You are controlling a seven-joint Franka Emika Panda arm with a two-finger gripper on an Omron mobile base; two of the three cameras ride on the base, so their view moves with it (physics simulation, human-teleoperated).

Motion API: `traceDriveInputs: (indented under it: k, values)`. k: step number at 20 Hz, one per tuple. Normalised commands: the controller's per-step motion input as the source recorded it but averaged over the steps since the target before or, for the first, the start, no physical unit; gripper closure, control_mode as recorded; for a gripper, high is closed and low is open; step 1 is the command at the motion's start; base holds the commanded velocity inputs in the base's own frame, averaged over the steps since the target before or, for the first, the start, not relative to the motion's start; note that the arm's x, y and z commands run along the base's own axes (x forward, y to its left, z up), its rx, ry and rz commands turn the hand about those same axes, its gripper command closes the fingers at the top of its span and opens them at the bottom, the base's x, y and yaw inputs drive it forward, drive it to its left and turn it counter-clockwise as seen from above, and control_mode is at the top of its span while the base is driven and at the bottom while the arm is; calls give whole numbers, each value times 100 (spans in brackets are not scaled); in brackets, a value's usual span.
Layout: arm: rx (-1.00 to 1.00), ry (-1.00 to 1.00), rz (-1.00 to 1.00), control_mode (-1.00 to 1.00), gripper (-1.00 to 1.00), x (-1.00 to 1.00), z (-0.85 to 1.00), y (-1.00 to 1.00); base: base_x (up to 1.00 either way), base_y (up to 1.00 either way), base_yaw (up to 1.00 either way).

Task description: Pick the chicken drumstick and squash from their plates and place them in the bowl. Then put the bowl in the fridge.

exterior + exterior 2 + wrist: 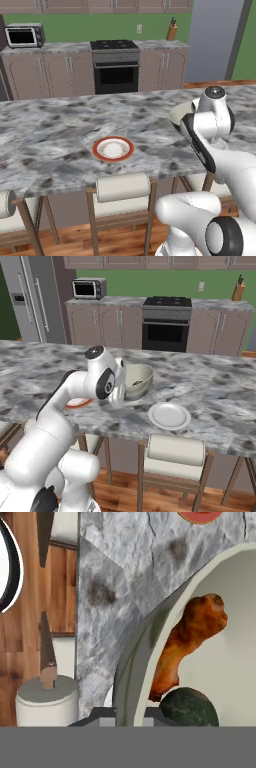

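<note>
The grey fridge (34,298) stands at the far left, doors closed. On the marble bench (60,125) the cream bowl (136,381) sits beside two emptied plates (113,149). The hand (129,717) straddles the bowl's near rim, closed on it. Inside lie the chicken drumstick (187,642) and, touching it, the dark green squash (190,708).

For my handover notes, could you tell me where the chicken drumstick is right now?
The chicken drumstick lies inside the bowl, leaning against its inner wall, beside the dark green squash.
</note>
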Motion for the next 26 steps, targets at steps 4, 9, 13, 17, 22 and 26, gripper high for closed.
traceDriveInputs:
  k: [4,9,13,17,22,26]
  values:
    - [11,1,0,-100,100,-21,0,57,0,0,0]
    - [19,0,0,-100,100,-25,0,42,0,0,0]
    - [18,0,0,-100,100,-27,2,30,0,0,0]
    - [9,0,0,-100,100,-26,11,16,0,0,0]
    - [3,-5,0,-100,100,-33,10,13,0,0,0]
    - [-3,-3,0,-100,100,-19,0,13,0,0,0]
